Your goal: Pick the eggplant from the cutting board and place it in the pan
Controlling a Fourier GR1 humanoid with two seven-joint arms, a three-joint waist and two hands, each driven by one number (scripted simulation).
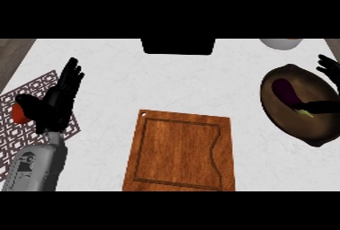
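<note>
You can see the eggplant [287, 91] lying inside the brown pan [317, 130], which sits to the right of the wooden cutting board [179, 152] on the white desk [166, 85]. The right robot hand [327, 67] shows at the pan's far right side, fingers spread and holding nothing (one dark finger reaches across the pan beside the eggplant's green stem). The left robot hand [58, 96] rests open, fingers up, left of the cutting board, over a patterned mat [26, 90].
</note>
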